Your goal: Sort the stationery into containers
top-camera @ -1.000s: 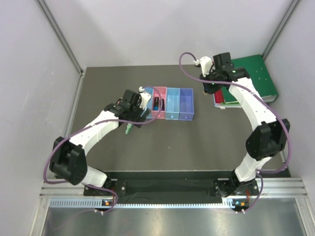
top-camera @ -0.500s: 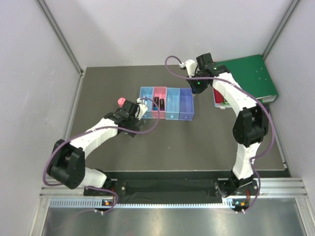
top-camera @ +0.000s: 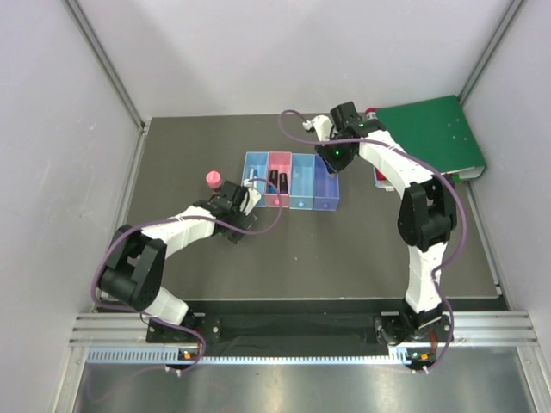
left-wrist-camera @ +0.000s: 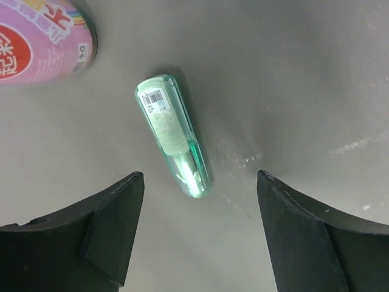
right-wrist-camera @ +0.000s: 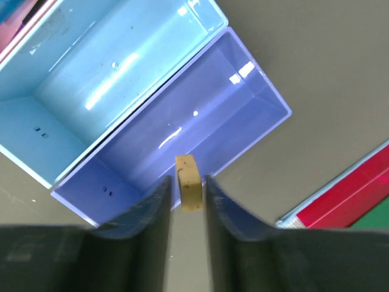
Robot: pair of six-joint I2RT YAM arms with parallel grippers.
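The joined row of four containers [top-camera: 293,181] stands mid-table. My right gripper [top-camera: 331,157] is opening to let go of the tiny tan nub [right-wrist-camera: 187,173] above the near wall of the violet-blue bin [right-wrist-camera: 182,131], next to a light blue bin [right-wrist-camera: 103,79]. My left gripper [left-wrist-camera: 199,179] is open and hovers low over the table, its jaws either side of the tip of the pale green marker [left-wrist-camera: 173,137], which lies flat. The pink-capped bottle [top-camera: 212,179] stands just left of the bins and also shows in the left wrist view [left-wrist-camera: 42,39]. Dark items [top-camera: 275,180] lie in the pink bin.
The large green binder [top-camera: 430,133] lies at the back right with the red folder [top-camera: 383,176] under its near edge; the folder also shows in the right wrist view [right-wrist-camera: 358,194]. Grey walls close in the table on three sides.
My right gripper has swung left from the binder to above the violet-blue bin. My left gripper has come down toward the table, uncovering the pink-capped bottle.
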